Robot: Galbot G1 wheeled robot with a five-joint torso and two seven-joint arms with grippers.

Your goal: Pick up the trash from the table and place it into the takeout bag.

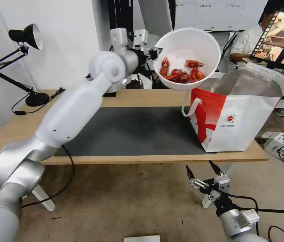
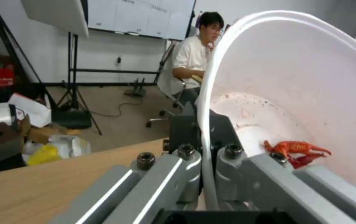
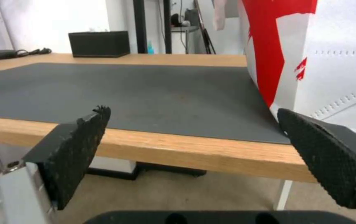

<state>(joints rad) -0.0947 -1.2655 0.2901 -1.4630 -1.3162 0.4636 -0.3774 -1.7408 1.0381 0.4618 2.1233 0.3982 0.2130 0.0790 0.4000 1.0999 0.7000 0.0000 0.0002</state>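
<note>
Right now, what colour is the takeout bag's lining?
Silver foil, seen inside the open top of the takeout bag, whose outside is white and red; the head view shows it best.

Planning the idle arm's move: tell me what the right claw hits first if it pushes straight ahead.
Probably the table edge: the right claw, open, sits just before and below it, with the takeout bag beyond. Depth is uncertain.

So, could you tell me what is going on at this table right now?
The robot is clearing trash. Its left gripper is shut on the rim of a white bowl with red crayfish shells in it, holding it tilted in the air up and to the left of the open takeout bag, which stands on the table at the mat's right end. The right gripper waits below the table's front edge, jaws open.
</note>
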